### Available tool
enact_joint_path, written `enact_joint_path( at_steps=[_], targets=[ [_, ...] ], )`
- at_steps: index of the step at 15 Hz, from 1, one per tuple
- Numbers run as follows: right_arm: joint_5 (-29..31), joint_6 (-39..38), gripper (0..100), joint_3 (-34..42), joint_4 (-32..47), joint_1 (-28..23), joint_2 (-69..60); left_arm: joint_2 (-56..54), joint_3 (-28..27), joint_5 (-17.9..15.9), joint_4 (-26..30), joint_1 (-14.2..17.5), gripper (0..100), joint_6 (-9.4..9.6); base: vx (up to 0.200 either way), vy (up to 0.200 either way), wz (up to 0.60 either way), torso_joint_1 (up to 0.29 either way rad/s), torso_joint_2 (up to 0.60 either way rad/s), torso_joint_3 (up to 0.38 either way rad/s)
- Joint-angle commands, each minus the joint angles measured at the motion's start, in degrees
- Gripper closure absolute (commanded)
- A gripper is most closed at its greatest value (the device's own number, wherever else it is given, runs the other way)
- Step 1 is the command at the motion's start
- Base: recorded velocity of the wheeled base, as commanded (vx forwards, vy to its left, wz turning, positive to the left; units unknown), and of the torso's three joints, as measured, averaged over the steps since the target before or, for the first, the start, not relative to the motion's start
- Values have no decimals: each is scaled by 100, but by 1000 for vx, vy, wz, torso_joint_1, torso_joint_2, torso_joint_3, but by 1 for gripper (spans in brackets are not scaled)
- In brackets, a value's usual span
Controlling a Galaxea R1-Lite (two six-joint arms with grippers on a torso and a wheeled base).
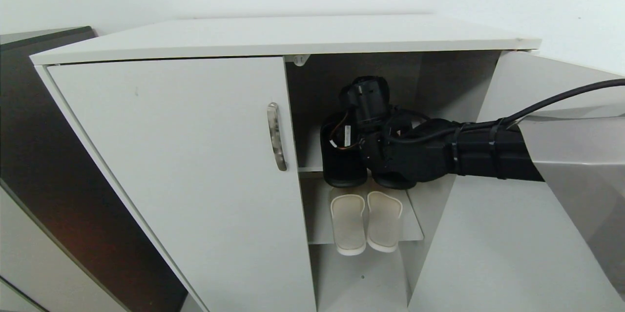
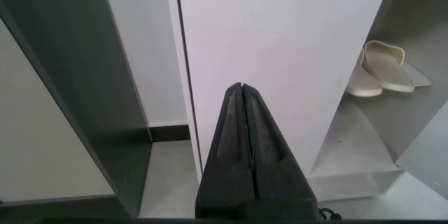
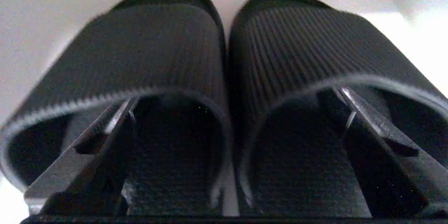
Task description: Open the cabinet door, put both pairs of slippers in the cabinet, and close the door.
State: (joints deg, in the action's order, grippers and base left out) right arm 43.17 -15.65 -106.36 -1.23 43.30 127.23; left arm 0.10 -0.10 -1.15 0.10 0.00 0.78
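- Black slippers (image 1: 343, 168): one pair, two shoes side by side on the upper shelf (image 1: 309, 156) of the white cabinet (image 1: 273, 36), heels at the shelf's front edge.
- Cream slippers (image 1: 347, 224): one pair, two shoes side by side on the lower shelf (image 1: 317, 224), directly under the black pair, heels hanging over the front edge.
- Doors: two. The left door (image 1: 185, 170) is closed and carries one metal handle (image 1: 276, 136); the right door (image 1: 488, 248) is swung wide open.
- Right gripper (image 3: 234, 96) is inside the cabinet at the upper shelf. Its arm and wrist cover part of the black pair in the head view, and a black cable (image 1: 561, 99) runs along the arm.
- Its fingers (image 3: 91, 157) are spread wide, one slid under the strap of each black slipper. The inner sides of both shoes lie between them, with a gap to each finger.
- Left gripper (image 2: 241, 91) hangs low before the closed door, fingers pressed together on nothing, well apart from both pairs.
- Dark brown panel (image 1: 44, 156) stands beside the cabinet on the left.
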Motion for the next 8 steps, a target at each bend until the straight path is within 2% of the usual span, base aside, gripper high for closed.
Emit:
enact_joint_path(
  at_steps=[1, 3, 8],
  targets=[
    [262, -8, 0, 441, -97, 170, -454, -1, 1, 0, -1, 0, 100, 1, 0, 0, 0, 0, 0, 0],
    [447, -8, 0, 784, -255, 337, -717, -1, 1, 0, -1, 0, 100, 1, 0, 0, 0, 0, 0, 0],
    [456, -149, 0, 2700, -800, 1049, -1842, -1, 1, 0, -1, 0, 100, 1, 0, 0, 0, 0, 0, 0]
  ],
)
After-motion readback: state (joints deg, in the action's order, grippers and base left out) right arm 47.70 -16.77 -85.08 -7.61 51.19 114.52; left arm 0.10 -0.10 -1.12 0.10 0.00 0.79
